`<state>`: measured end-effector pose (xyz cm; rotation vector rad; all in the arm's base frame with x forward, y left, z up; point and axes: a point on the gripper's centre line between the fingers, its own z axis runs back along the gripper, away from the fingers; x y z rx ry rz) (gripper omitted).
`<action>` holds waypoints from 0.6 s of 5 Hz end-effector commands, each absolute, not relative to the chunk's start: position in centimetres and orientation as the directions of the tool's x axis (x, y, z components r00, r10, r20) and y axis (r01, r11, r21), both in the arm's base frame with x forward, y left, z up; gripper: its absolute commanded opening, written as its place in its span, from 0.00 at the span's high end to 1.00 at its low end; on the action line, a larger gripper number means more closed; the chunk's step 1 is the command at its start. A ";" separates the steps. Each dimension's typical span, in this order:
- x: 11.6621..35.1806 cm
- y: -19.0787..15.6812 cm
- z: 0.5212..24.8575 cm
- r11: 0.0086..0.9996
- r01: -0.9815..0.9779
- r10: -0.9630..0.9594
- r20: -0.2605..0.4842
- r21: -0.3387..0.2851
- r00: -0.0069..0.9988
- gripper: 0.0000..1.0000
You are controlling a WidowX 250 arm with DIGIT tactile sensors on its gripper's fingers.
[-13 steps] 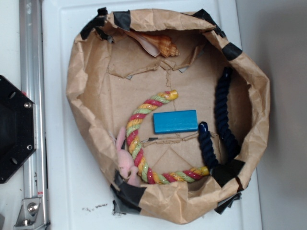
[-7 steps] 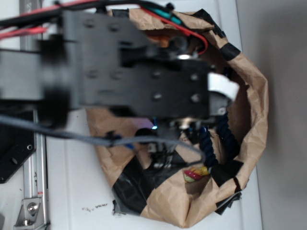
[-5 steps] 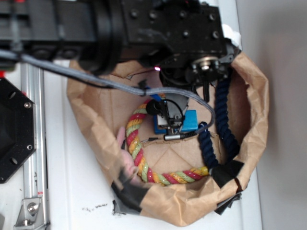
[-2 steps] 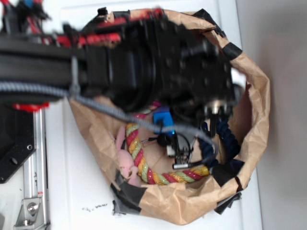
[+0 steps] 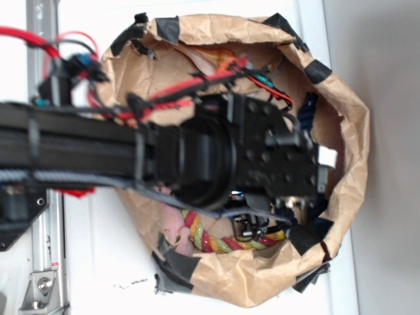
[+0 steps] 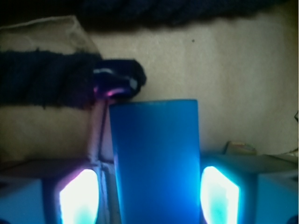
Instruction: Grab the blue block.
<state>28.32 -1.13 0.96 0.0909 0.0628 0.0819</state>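
Closest to the wrist camera, the gripper [image 6: 149, 196] shows its two fingers [image 6: 77, 196] as glowing pads at the lower left and lower right of the frame, parted, with the blue block [image 6: 156, 158] standing between them at lower centre. The block fills most of the gap; whether either pad touches its sides cannot be told from the glare, so the fingers read as spread around it rather than clamped. Beyond the block's top left corner lies the blunt end of the dark navy rope [image 6: 46, 86], running off to the left edge, and a second dark length crosses the top of the frame. Brown paper [image 6: 233, 79] forms the floor behind. Overhead, the black arm [image 5: 197, 157] reaches from the left edge into the paper bag [image 5: 348, 164], hiding the block entirely. Below the arm, part of the striped rope [image 5: 220, 244] and a pink soft toy [image 5: 172, 226] show at lower centre.
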 end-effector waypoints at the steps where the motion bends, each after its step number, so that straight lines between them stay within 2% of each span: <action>1: 28.4 2.3 2.4 0.995 -0.066 0.068 -0.024 0.071 0.997 1.00; 2: 28.8 4.3 6.0 0.998 -0.063 0.063 0.019 0.020 0.998 1.00; 3: 27.8 5.4 10.1 1.000 -0.025 0.026 0.090 -0.009 0.996 1.00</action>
